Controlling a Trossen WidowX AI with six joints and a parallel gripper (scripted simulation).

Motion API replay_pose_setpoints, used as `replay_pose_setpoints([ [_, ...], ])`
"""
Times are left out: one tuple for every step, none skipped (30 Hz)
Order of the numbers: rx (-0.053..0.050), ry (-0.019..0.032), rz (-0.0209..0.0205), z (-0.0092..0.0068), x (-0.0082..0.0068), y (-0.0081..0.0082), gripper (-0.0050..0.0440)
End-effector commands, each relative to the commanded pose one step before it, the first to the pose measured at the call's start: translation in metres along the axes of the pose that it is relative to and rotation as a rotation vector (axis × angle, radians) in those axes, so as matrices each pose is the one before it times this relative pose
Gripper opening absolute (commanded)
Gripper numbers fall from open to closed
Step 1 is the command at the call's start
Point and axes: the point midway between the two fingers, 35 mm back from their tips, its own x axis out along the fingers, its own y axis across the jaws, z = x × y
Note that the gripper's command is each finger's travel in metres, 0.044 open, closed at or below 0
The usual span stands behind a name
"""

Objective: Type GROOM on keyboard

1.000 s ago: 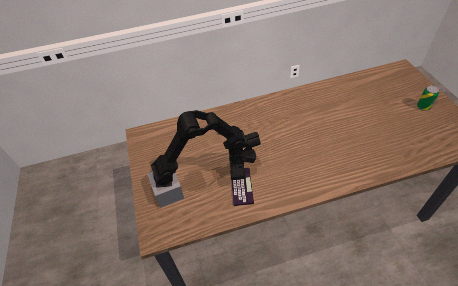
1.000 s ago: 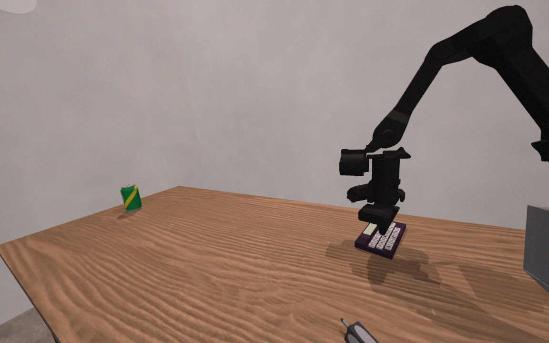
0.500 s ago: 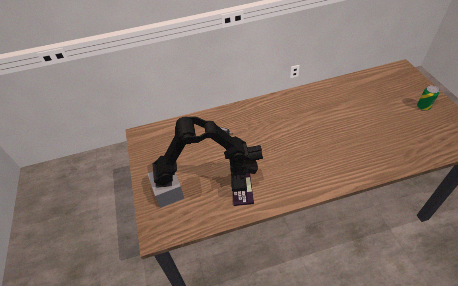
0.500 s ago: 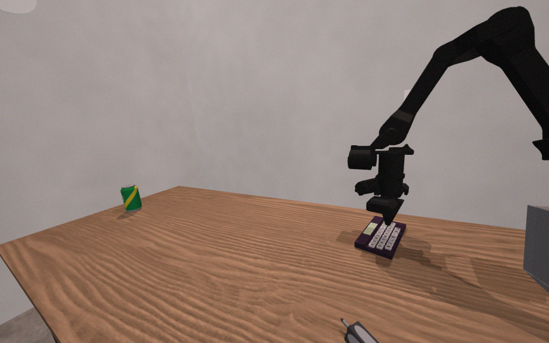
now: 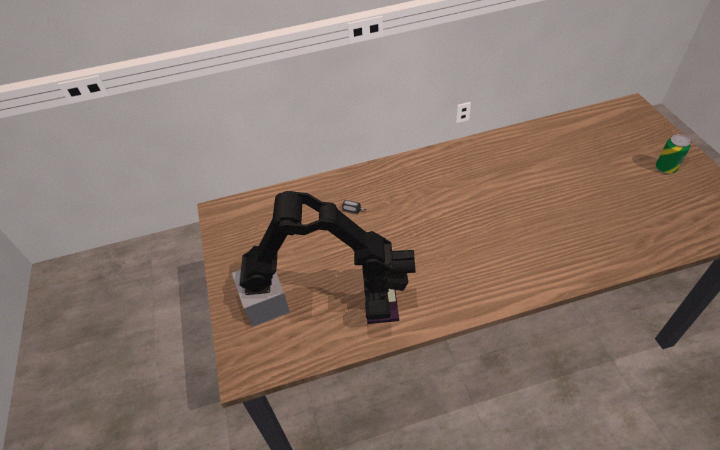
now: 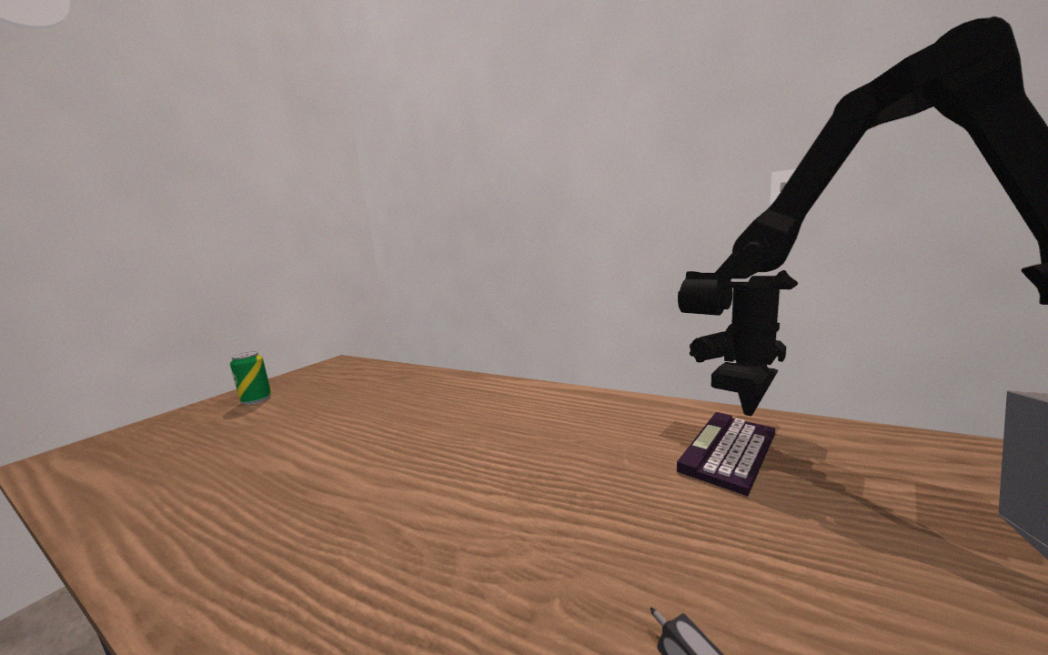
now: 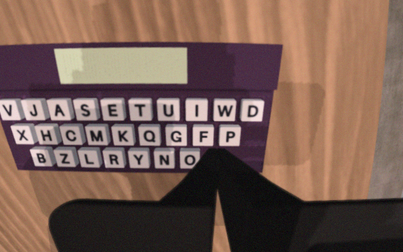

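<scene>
Keyboard (image 7: pixel 128 105), single, purple, lying flat near the front edge of one wooden counter (image 5: pixel 519 224). Pale green blank screen strip (image 7: pixel 121 65) across the top of the case. Below it, twenty-six white square keys with black letters in three rows: ten reading V J A S E T U I W D, nine reading X H C M K Q G F P, seven reading B Z L R Y N O. One black arm (image 5: pixel 317 220) mounted on one grey block (image 5: pixel 264 305) at the counter's left end, bent over the keyboard. One claw (image 7: pixel 217 154), pointing straight down, fingers pressed fully together into a single tip, gripping nothing, hanging above the case just right of the O key, clear of the keys in the side view. One green can (image 5: pixel 672 155) with a yellow stripe, upright, closed, at the far corner, well apart. One small grey gadget (image 5: pixel 352 206) lying behind the arm.
</scene>
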Motion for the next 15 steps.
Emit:
replay_pose_setpoints([
  [-0.0065,-0.02539,0.00893,0.00541,-0.00588,-0.00756,-0.0050],
  [-0.0009,0.00528,0.00044,-0.00089,0.00151,0.00032,-0.0050],
  [0.0010,0.00021,-0.00389,0.00002,-0.00017,0.00048,-0.0050],
  [0.0000,0.00000,0.00000,0.00000,0.00000,0.00000,-0.0050],
  [0.0000,0.00000,0.00000,0.00000,0.00000,0.00000,-0.0050],
  [0.0000,0.00000,0.00000,0.00000,0.00000,0.00000,-0.0050],
  [0.0000,0.00000,0.00000,0.00000,0.00000,0.00000,-0.0050],
  [-0.0045,-0.00026,0.00428,-0.00278,-0.00055,0.00154,-0.0050],
  [0.0064,-0.00576,0.00013,-0.00143,-0.00153,0.00330,-0.0050],
  [0.0000,0.00000,0.00000,0.00000,0.00000,0.00000,-0.0050],
  [0.0000,0.00000,0.00000,0.00000,0.00000,0.00000,-0.0050],
  [0.0000,0.00057,-0.00382,-0.00434,0.00005,0.00343,-0.0050],
  [0.0000,0.00041,0.00049,-0.00614,0.00008,0.00550,-0.0050],
  [0.0000,0.00042,-0.00070,-0.00629,0.00011,0.00512,-0.0050],
  [0.0000,0.00027,-0.00086,-0.00458,0.00010,0.00347,-0.0050],
])
